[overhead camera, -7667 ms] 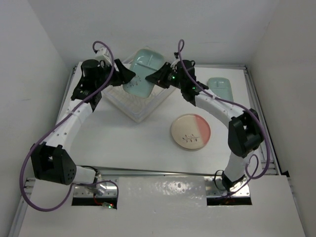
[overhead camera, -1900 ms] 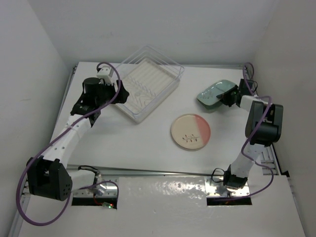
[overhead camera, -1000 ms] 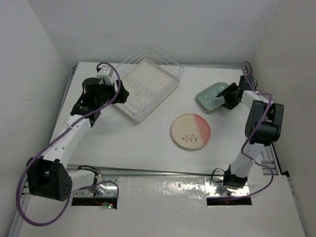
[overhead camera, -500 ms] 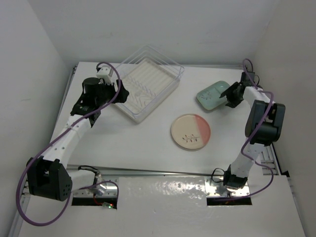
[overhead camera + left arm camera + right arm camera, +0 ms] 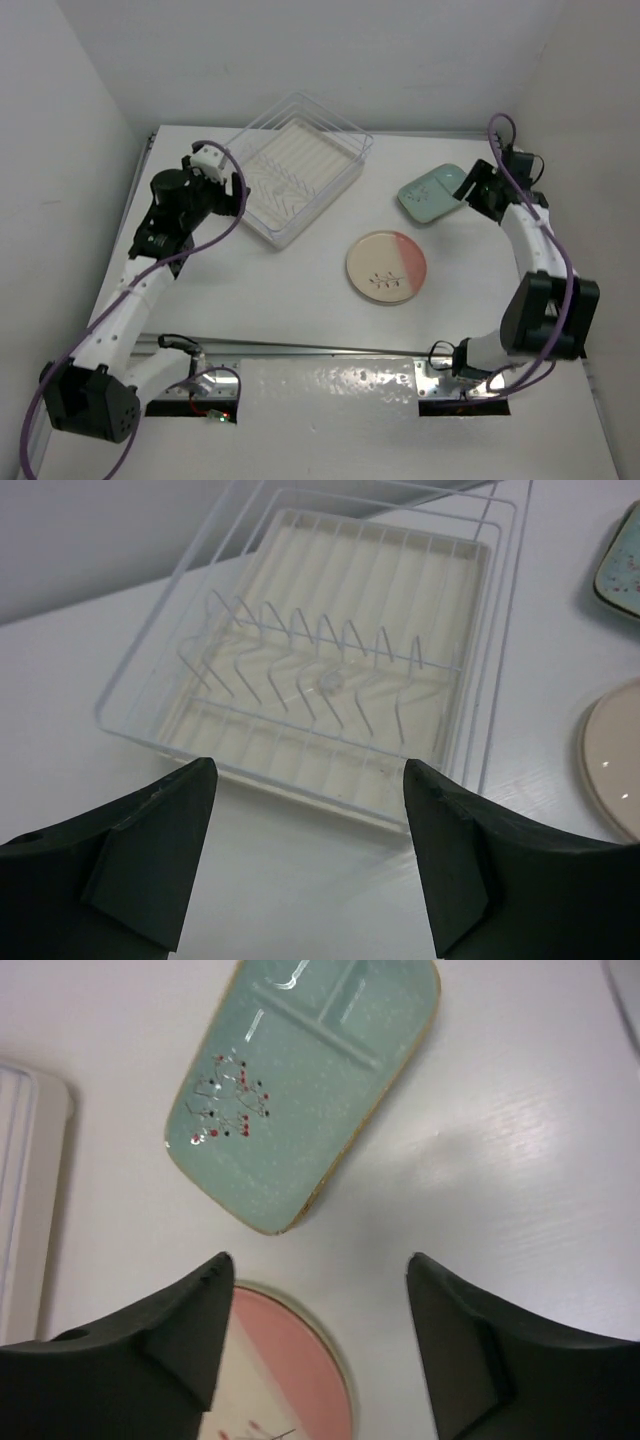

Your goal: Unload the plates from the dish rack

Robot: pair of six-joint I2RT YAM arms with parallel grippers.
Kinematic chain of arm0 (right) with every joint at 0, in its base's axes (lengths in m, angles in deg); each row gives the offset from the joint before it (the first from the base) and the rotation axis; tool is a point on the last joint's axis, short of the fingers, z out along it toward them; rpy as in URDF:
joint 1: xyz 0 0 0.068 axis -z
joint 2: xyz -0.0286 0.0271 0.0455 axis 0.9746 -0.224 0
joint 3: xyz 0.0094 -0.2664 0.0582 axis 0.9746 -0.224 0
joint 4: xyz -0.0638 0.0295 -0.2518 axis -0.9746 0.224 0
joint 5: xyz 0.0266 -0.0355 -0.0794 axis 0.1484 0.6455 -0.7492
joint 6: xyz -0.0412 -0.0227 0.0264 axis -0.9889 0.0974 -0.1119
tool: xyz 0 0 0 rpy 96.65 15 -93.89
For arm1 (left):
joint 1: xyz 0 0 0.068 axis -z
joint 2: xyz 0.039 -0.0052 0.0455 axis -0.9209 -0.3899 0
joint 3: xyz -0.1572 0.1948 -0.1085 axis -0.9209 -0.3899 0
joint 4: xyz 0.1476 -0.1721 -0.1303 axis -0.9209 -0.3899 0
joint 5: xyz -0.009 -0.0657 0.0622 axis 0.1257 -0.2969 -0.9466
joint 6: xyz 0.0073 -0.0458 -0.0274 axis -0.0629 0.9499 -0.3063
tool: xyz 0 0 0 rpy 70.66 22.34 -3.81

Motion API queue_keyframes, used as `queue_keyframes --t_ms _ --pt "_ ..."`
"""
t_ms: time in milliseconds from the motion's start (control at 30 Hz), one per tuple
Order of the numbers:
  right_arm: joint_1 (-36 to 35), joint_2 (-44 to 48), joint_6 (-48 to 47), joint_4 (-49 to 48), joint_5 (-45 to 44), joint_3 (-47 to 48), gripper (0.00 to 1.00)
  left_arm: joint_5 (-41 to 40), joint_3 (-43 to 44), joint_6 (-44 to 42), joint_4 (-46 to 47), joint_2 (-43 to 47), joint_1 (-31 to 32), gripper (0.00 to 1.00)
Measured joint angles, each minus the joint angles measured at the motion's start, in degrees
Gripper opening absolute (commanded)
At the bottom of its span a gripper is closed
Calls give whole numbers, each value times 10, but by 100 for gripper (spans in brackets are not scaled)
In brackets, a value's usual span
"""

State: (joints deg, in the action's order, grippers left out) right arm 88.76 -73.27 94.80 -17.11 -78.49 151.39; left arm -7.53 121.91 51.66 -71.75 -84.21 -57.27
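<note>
Just let go of the green plate (image 5: 300, 1090) with the right gripper (image 5: 318, 1295): fingers wide apart, lifted off. Laid on top of the other green plate, right of the rack (image 5: 310, 150), near the pink plate (image 5: 386, 267). Left gripper (image 5: 308, 770) wide apart too, holding nothing. Nothing in the rack, so probably done.

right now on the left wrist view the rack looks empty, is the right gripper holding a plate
Observer: no, the right gripper is open and empty; the mint-green plate lies on another green plate just ahead of it.
Operator: what's the pale disc at my right edge
Observer: a round cream-and-pink plate, flat on the table, nearer the arm bases than the mint-green one and not touching it.
Operator: where does my gripper sit from above
Observer: the left gripper is outside the dish rack, by its left corner.
</note>
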Motion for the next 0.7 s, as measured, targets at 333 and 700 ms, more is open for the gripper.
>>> queue_keyframes --t_ms 333,700 --pt "1 409 -123 -16 2 -280 99 -125 -217 -113 31 235 0 87" --pt "0 753 -170 -12 -83 -397 99 -205 -304 -116 14 410 0 100"
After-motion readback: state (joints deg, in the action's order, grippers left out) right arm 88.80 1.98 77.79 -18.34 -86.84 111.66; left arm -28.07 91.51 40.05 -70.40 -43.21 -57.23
